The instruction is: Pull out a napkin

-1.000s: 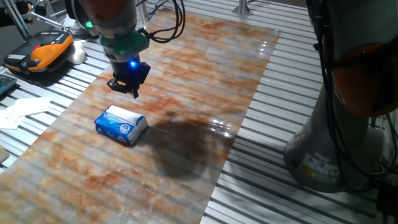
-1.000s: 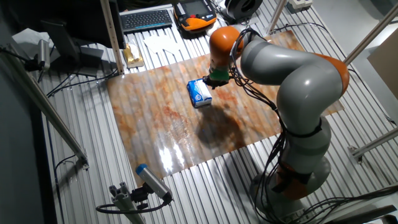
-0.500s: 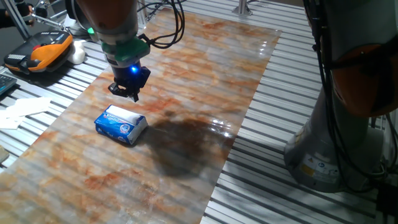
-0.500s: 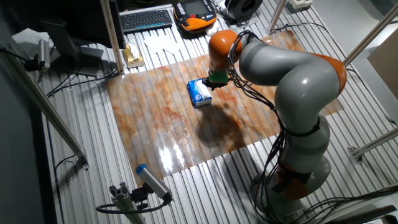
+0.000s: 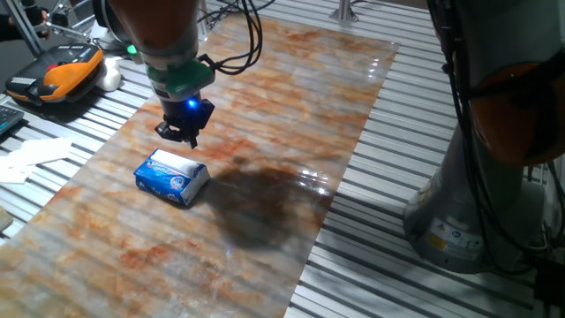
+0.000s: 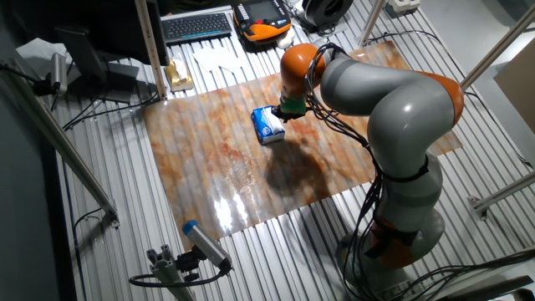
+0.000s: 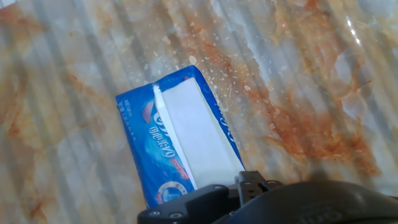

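Note:
A small blue-and-white tissue pack (image 5: 171,176) lies on the marbled mat (image 5: 265,132). The pack (image 7: 177,140) fills the middle of the hand view. The napkin (image 7: 194,135) shows as a flat white sheet in the pack's top opening. It is also visible as a white strip on the pack (image 5: 175,162). My gripper (image 5: 181,134) hangs just above and behind the pack, not touching it. Its fingers are shut with nothing between them. From the other side, the gripper (image 6: 288,109) sits at the pack's (image 6: 267,125) right end.
The mat lies on a grey slatted table (image 5: 397,177). An orange-and-black pendant (image 5: 57,75) and white papers (image 5: 35,152) lie to the left. A keyboard (image 6: 196,25) and a gold block (image 6: 177,77) are at the far side. The arm's base (image 5: 477,212) stands to the right.
The gripper has drifted slightly down in the fixed view, staying above the pack. The pack has not moved.

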Controlling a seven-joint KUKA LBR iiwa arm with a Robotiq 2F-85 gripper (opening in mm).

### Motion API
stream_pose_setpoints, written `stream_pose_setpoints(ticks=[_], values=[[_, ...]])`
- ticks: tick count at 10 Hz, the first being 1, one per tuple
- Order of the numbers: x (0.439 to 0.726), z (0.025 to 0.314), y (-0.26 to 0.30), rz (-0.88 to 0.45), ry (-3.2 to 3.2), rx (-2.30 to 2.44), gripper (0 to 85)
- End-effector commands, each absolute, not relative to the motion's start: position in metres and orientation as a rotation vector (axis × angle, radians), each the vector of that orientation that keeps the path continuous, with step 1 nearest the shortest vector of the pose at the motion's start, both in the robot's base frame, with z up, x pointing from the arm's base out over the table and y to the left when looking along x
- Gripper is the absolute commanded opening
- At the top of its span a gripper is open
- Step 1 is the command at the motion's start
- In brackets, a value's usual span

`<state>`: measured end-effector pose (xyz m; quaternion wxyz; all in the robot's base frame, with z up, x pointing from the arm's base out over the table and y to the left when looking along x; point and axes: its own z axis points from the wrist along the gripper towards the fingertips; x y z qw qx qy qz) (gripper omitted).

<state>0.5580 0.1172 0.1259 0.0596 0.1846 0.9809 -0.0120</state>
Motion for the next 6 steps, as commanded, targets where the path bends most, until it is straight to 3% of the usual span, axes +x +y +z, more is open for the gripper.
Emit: stream_pose_setpoints(ticks=[1,6], values=[[0.558,0.1246,0.1171,-0.03,2.971,0.562,0.0],[0.5586,0.1179,0.1181,-0.024,2.968,0.575,0.0]])
